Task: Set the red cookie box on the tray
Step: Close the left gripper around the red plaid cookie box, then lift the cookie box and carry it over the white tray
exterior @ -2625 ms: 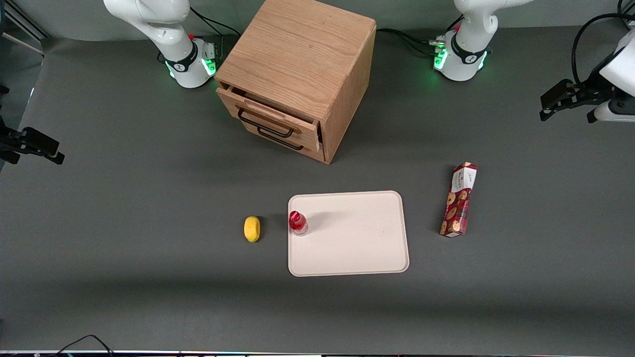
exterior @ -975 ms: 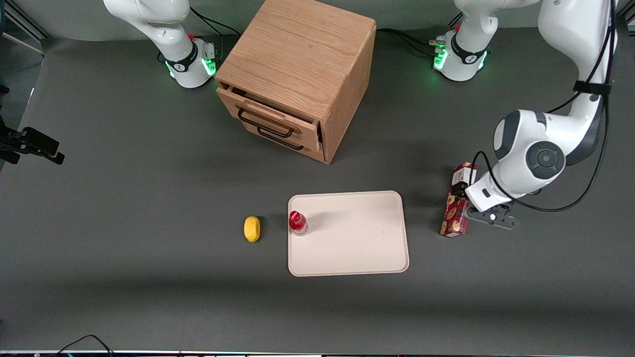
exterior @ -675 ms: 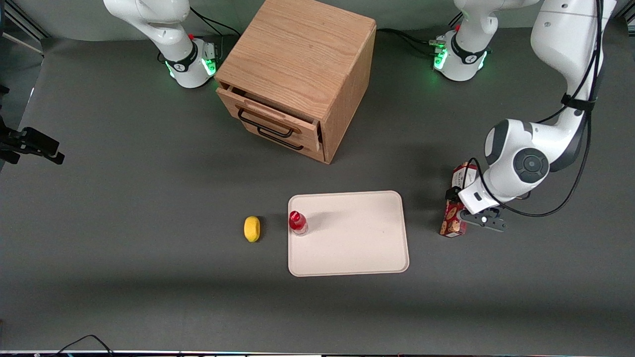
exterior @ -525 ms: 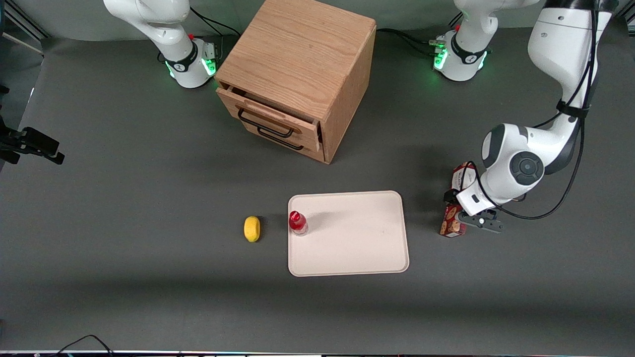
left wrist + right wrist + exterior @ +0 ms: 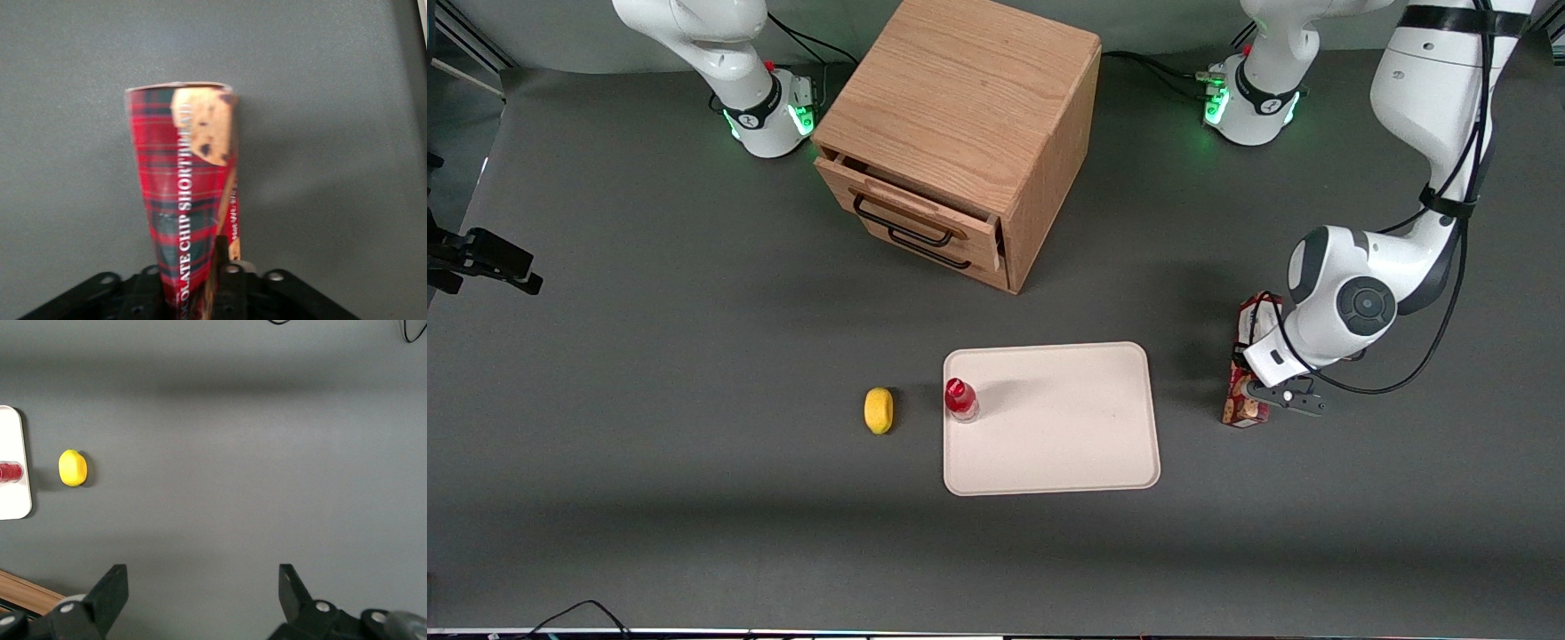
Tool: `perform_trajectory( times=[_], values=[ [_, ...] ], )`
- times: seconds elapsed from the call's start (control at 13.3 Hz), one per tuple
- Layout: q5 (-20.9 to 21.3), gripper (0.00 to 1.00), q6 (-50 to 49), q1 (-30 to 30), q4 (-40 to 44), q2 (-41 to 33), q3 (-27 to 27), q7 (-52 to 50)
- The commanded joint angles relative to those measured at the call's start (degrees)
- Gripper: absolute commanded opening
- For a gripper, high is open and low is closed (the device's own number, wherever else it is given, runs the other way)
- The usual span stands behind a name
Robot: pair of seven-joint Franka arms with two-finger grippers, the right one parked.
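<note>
A: Left wrist view, item: red cookie box [image 5: 187, 193], on the table beside the tray [image 5: 1049, 444], gripper [image 5: 200, 280] astride it, fingers apparently pinching its narrow sides.

B: Handling: probably light, crushable carton; grip mid-length, gently.

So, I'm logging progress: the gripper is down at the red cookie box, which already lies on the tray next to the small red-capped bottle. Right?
Not quite. The front view shows the red cookie box on the grey table beside the tray, toward the working arm's end, not on it. The gripper is down at the box, and the red-capped bottle does stand on the tray.
</note>
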Motion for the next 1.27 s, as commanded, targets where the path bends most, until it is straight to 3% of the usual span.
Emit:
perform_trajectory(
  times=[0.0,0.3,0.6,0.97,1.2],
  values=[
    [0.6,0.0,-0.6,-0.3,0.2,-1.2,0.6,0.6],
    [-0.1,0.0,-16.1,-0.5,9.6,-4.6,-0.6,-0.3],
    [-1.5,0.0,-29.6,-0.7,24.8,-2.9,-7.4,-7.4],
    [-0.8,0.0,-27.3,-5.5,33.5,6.6,-12.2,-18.1],
    [3.9,0.0,-20.1,-7.7,33.5,11.7,-12.2,-21.8]
  ],
)
